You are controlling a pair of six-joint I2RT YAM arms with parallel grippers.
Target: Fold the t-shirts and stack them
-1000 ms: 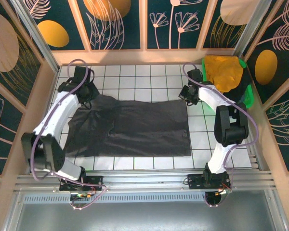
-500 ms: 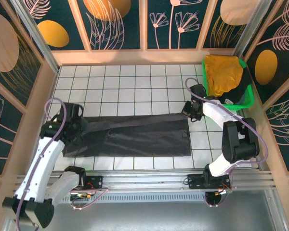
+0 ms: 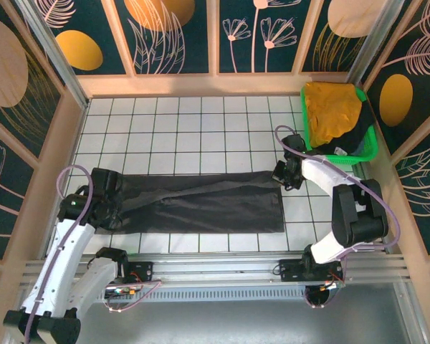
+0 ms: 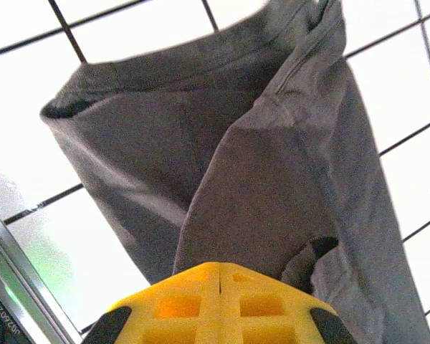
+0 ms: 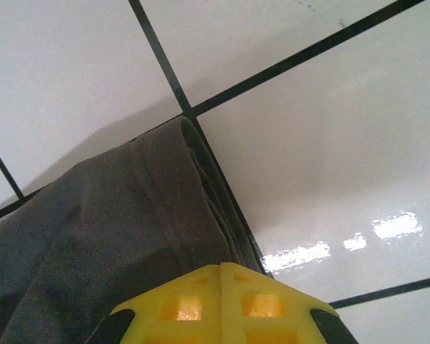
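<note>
Top external: left gripper (image 3: 106,203) at nine o'clock, right gripper (image 3: 284,174) at three, both clamped on black shirt (image 3: 201,204), evidently tensioning the fold.

Both arms are out over the table (image 3: 201,122). The left arm (image 3: 63,247) leans out toward the near-left corner with its wrist bent back inward, and the left gripper (image 3: 113,209) is pinched tight on the charcoal t-shirt (image 3: 201,204) by the left edge. The right arm (image 3: 352,218) is folded at the elbow on the right side, forearm angled in. The right gripper (image 3: 282,172) is clamped on that shirt's far-right corner. On both wrist cams the yellow fingers (image 4: 179,304) meet with no gap.
</note>
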